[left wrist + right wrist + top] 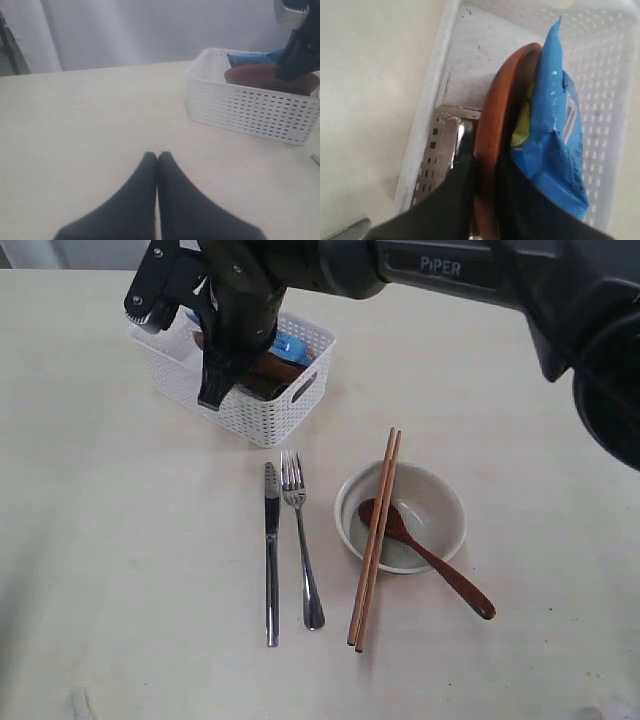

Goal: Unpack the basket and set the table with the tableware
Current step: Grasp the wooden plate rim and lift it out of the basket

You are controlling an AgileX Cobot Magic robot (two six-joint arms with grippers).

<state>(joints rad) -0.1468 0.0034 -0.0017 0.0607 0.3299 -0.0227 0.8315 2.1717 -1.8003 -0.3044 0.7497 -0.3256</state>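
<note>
Because the wooden plate [492, 115] stands on edge inside the basket [270, 415], its rim pointing up at the right pincer [487, 165], the coming lift turns on that rim lying straight between the two fingers. They sit one on each face of the plate with no gap showing, so I judge the pincer closed on it. A small steel cup [442, 145] lies just beside the plate towards the basket wall, and the blue snack packet [555, 125] leans against the plate's other face; both could drag along as the plate rises. The right arm reaches across the middle to the basket, far nearer than the left pincer [157, 160], which hangs over the bare surface [120, 570], fingers pressed together and empty, well apart from the basket. Out on the surface lie the knife [271, 550] and fork [300, 540] side by side, and the bowl [435, 510] holds the spoon [430, 560], with the chopsticks [375, 540] laid across its rim.
</note>
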